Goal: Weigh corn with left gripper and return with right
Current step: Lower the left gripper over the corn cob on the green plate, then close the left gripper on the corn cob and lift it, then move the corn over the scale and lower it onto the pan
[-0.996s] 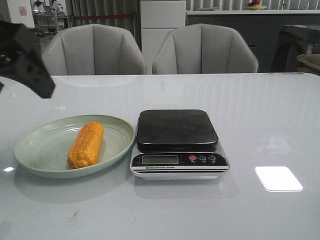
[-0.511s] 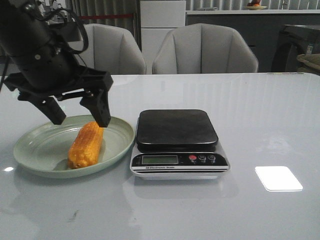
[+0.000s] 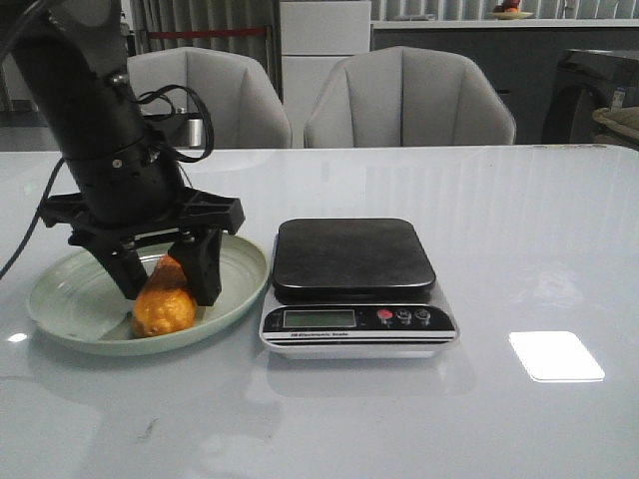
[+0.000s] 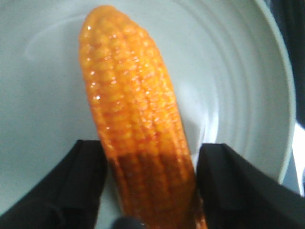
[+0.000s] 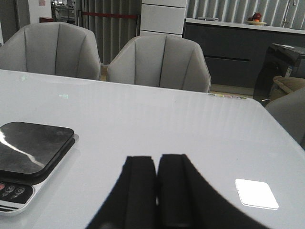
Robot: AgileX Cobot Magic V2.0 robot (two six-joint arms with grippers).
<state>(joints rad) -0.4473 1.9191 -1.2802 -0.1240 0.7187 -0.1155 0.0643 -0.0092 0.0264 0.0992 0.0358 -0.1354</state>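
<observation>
Corn lies in my pale green plate, the only thing in it, on the left part of the white table. Its long axis runs near to far, with the blunt near end toward the plate's near rim. My left gripper stands over the plate, fingers pointing down, one on each side of the cob. In the left wrist view the corn runs between my two black fingers, which are spread apart around it; a thin gap of plate shows on each side, so they straddle the cob without clamping it. Concentric ridges ring the plate's floor.

Just right of the plate, nearly touching its rim, sits a kitchen scale: black square platform, bare, above a silver front panel with a greenish display and three small round buttons, one red and two dark. A line of small print runs under the display; I cannot read it.

My right gripper shows only in the right wrist view, held over the right part of the table with its fingers pressed together and nothing between them. The scale lies to its left. Two grey chairs stand at the far edge.
</observation>
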